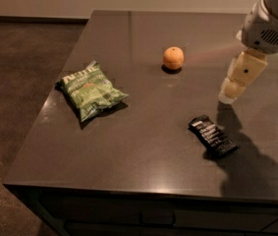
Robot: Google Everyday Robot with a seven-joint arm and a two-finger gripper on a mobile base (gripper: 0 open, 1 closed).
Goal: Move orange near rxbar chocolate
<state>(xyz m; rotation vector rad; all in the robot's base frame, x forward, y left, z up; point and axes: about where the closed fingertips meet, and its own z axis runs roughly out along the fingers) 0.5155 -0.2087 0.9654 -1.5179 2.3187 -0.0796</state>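
The scene is dim and warm-toned. The dark counter (128, 146) carries soft glare and small bright spots near the front edge. The gripper (228, 93), hanging near the right edge, throws a broad shadow toward the front right corner, so the light perhaps comes from overhead.

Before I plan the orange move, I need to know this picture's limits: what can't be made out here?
Camera view:
- The arm: cut off by the top and right edges; only its end and the gripper show, over the right side of the table, right of the orange.
- The bar: lettering too small to read.
- The bag: small print unreadable.
- The table's right end: cut off by the picture's edge.
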